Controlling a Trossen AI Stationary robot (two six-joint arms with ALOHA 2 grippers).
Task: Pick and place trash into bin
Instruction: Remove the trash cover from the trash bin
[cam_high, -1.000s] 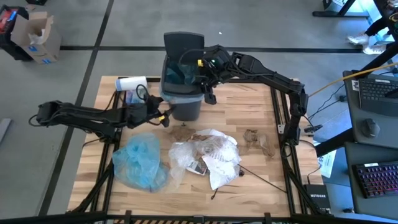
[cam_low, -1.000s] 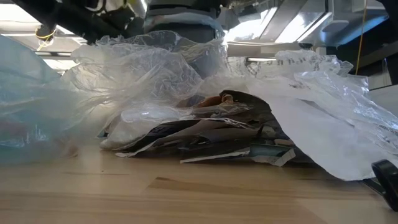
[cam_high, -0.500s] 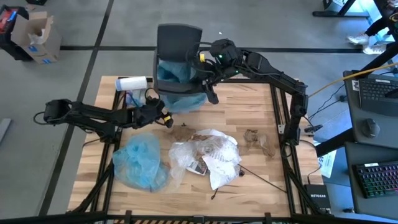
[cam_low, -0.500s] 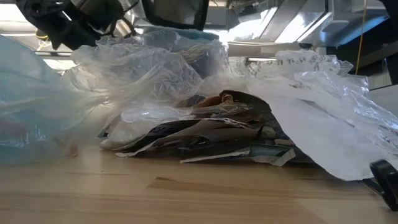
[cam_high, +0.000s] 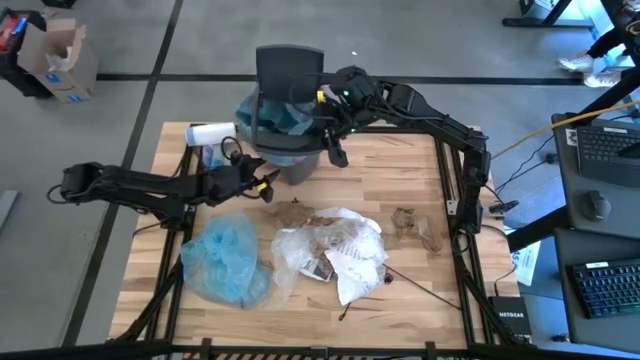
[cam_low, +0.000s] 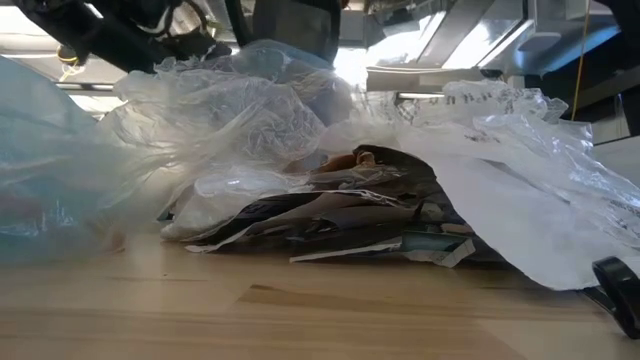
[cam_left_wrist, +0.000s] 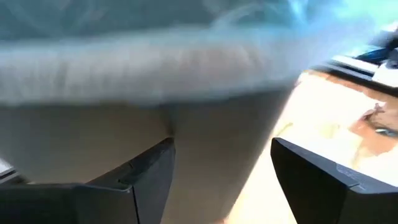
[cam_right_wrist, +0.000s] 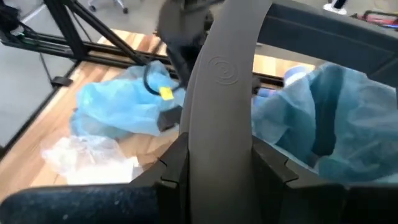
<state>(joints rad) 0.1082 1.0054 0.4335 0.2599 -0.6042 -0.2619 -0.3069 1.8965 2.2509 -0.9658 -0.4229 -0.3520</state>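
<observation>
Even bright daylight; left wrist view blurred.

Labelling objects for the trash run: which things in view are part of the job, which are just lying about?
Job:
- bin, right pincer gripping its rim
- left pincer, open beside the bin
- trash pile
- brown paper

Lying about:
- cardboard box on the floor
- keyboards on the side desk

Matt grey plastic bin (cam_high: 285, 150); thin blue liner (cam_right_wrist: 323, 134); crinkled glossy wrap (cam_low: 240, 120); wood table (cam_high: 420, 310).
</observation>
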